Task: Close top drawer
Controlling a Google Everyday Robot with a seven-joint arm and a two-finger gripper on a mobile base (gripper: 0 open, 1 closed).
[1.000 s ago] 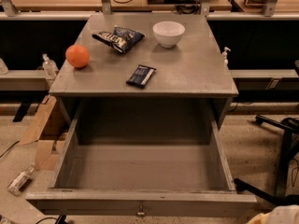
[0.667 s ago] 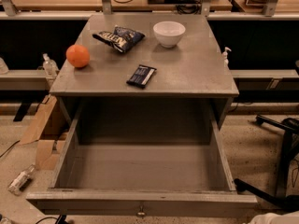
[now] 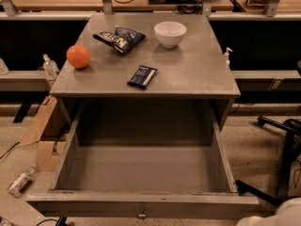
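Note:
The top drawer (image 3: 143,205) is a wide grey metal drawer, pulled far out toward me. Its deep tray (image 3: 141,166) is empty. Its long flat front runs along the bottom edge of the view, with a small knob (image 3: 141,215) at its middle. The lower drawers are out of view. My gripper is not in view. A pale rounded shape (image 3: 277,214) in the bottom right corner may be part of my arm.
On the cabinet top (image 3: 197,74) lie an orange (image 3: 78,56), a dark chip bag (image 3: 118,38), a white bowl (image 3: 170,34) and a dark snack bar (image 3: 142,76). Cardboard (image 3: 40,128) and a bottle (image 3: 19,181) lie on the floor at left. A black chair base (image 3: 277,173) stands at right.

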